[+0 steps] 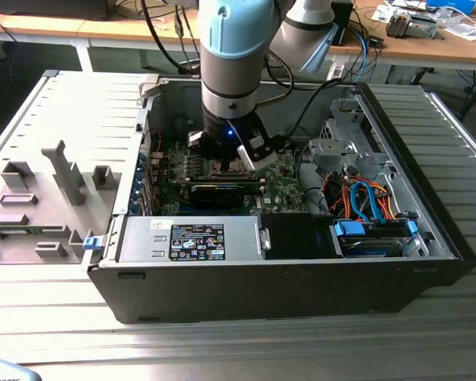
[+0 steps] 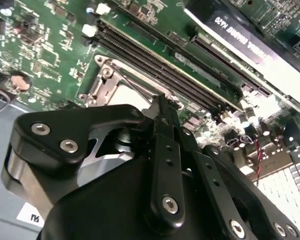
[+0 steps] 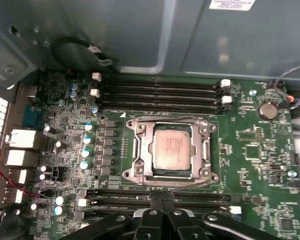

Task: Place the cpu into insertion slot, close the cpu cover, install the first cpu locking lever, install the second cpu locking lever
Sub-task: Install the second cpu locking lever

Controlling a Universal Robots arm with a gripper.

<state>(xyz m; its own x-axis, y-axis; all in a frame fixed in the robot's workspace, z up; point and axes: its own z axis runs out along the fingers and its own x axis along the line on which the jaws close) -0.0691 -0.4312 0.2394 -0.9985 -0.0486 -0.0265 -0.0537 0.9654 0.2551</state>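
Over the socket: cpu [image 3: 173,149] sits in slot [image 3: 140,172], cover [image 3: 206,150] down around it; gripper [image 3: 162,199] pressed together, empty, at the frame edge.
Cpu light, stiff, fragile underneath; hold by edges only; cover thin, springy.

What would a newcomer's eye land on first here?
The blue-and-silver robot arm reaching down into the open black computer case in the exterior view. Then, in the first wrist view, the silver-grey square cpu seated in the metal-rimmed insertion slot on the green circuit board.
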